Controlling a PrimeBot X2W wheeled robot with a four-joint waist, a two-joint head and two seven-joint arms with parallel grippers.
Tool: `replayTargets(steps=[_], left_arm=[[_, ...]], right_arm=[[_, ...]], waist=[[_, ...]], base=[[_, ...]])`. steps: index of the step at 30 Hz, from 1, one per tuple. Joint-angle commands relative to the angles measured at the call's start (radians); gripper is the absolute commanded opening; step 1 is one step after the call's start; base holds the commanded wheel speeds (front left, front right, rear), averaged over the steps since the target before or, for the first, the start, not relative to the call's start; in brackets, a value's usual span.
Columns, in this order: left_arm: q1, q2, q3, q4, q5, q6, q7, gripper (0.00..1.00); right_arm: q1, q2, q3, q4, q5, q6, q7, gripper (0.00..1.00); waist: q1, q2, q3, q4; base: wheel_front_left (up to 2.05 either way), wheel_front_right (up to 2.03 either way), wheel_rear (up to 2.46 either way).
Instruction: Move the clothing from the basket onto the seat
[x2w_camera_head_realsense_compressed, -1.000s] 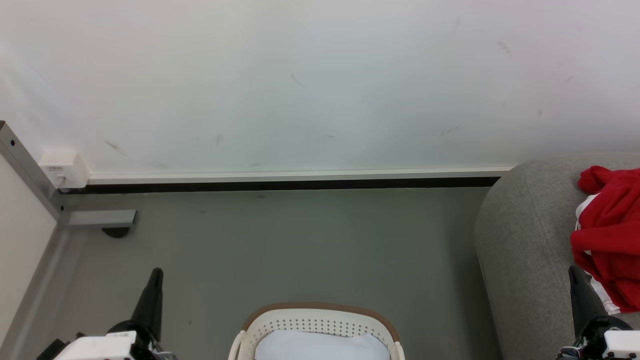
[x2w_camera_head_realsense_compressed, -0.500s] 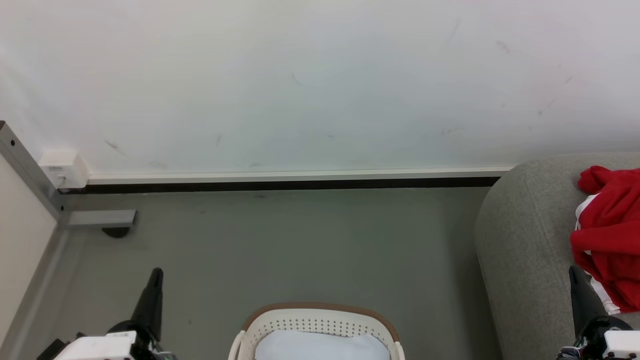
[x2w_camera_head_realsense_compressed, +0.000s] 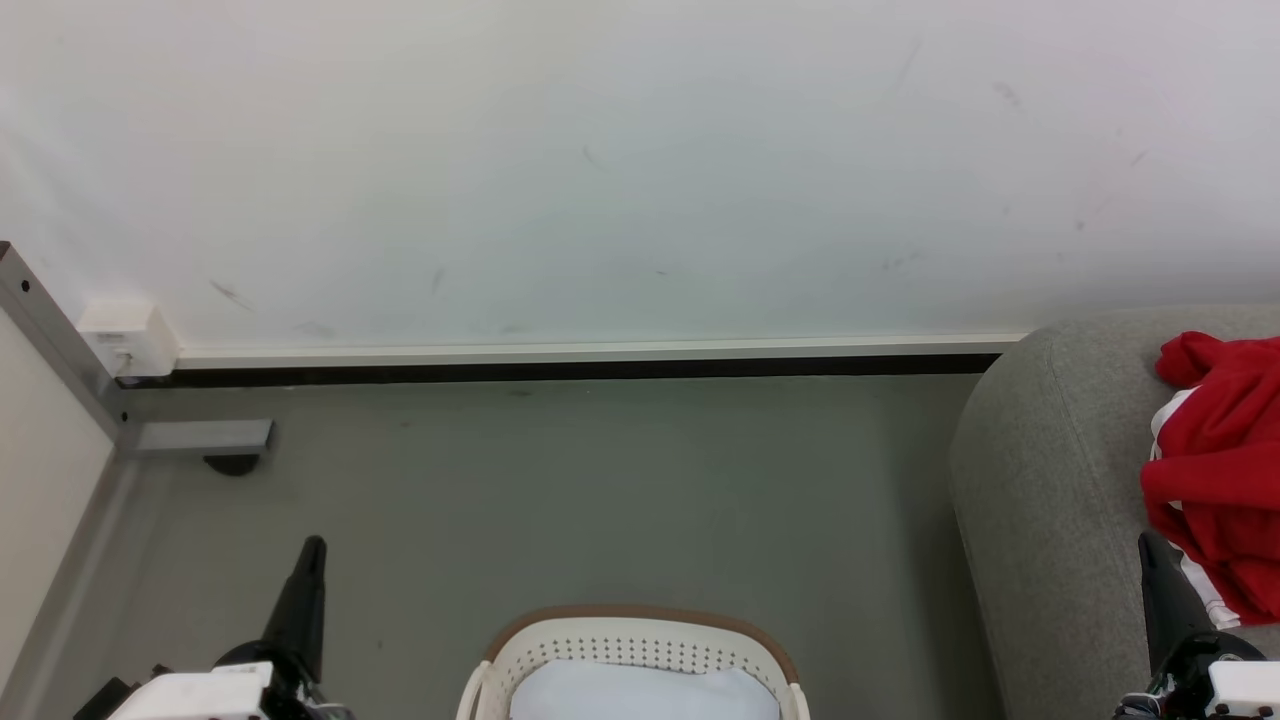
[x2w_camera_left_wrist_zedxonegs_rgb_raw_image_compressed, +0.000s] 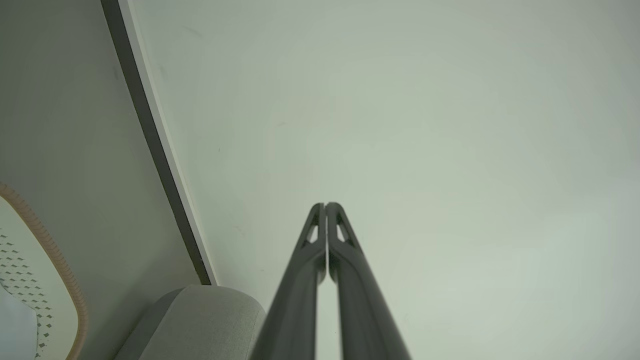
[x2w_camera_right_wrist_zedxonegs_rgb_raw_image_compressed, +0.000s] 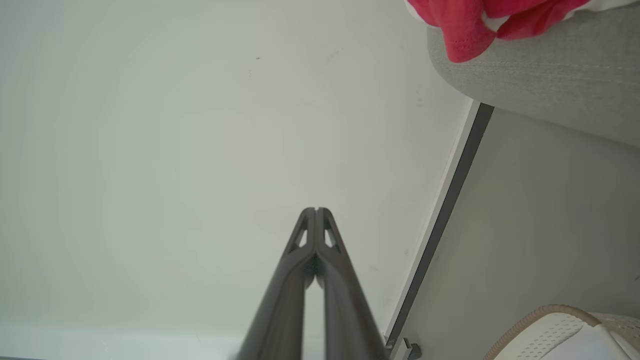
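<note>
The red clothing (x2w_camera_head_realsense_compressed: 1220, 470) with white trim lies bunched on the grey seat (x2w_camera_head_realsense_compressed: 1050, 500) at the right edge of the head view; it also shows in the right wrist view as clothing (x2w_camera_right_wrist_zedxonegs_rgb_raw_image_compressed: 465, 25) on the seat (x2w_camera_right_wrist_zedxonegs_rgb_raw_image_compressed: 550, 75). The white basket (x2w_camera_head_realsense_compressed: 640, 650) with a brown rim sits at the bottom centre, holding a pale bluish-white pad (x2w_camera_head_realsense_compressed: 640, 695). My left gripper (x2w_camera_head_realsense_compressed: 312, 545) is shut with nothing in it, left of the basket; its tips meet in the left wrist view (x2w_camera_left_wrist_zedxonegs_rgb_raw_image_compressed: 325, 205). My right gripper (x2w_camera_head_realsense_compressed: 1148, 540) is shut and empty, in front of the clothing (x2w_camera_right_wrist_zedxonegs_rgb_raw_image_compressed: 316, 210).
A white wall with a dark skirting strip (x2w_camera_head_realsense_compressed: 560, 370) runs behind the grey floor (x2w_camera_head_realsense_compressed: 600, 480). A grey metal post and foot (x2w_camera_head_realsense_compressed: 200, 437) and a small white box (x2w_camera_head_realsense_compressed: 125, 335) stand at the far left.
</note>
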Motion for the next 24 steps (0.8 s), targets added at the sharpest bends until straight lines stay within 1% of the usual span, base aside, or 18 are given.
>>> replayTargets(steps=[1,24], left_arm=[[-0.009,0.002,0.002,0.0,-0.014,-0.004,0.004,0.0],[-0.009,0.002,0.002,0.0,-0.014,-0.004,0.004,0.0]], right_arm=[[-0.012,0.001,-0.004,0.002,-0.004,-0.002,0.005,0.0],[-0.013,0.003,-0.006,0.002,-0.006,-0.002,0.006,0.0]], waist=[[0.0,0.0,0.0,0.0],[0.0,0.0,0.0,0.0]], base=[[0.0,0.0,0.0],[0.0,0.0,0.0]])
